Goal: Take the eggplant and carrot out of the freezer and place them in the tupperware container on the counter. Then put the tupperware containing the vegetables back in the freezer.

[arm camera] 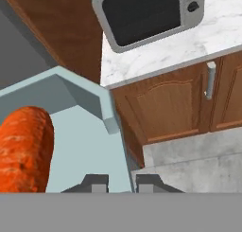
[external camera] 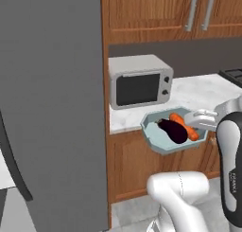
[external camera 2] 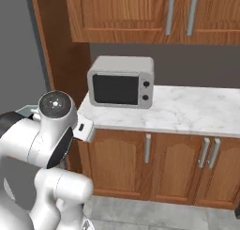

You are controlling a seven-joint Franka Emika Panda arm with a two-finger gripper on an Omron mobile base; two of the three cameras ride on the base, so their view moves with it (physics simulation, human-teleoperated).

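Pincer [arm camera: 121, 181] clamps tupperware container [external camera: 156, 140] rim.

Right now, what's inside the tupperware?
Inside the tupperware container: the eggplant and the carrot behind it, side by side. The eggplant covers part of the carrot and the tub floor beneath. The gripper is shut on its rim.

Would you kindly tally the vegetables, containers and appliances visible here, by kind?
Vegetables: 2, the eggplant and the carrot
Containers: 1, the tupperware container
Appliances: 3, the microwave, the freezer and the stove
Total: 6
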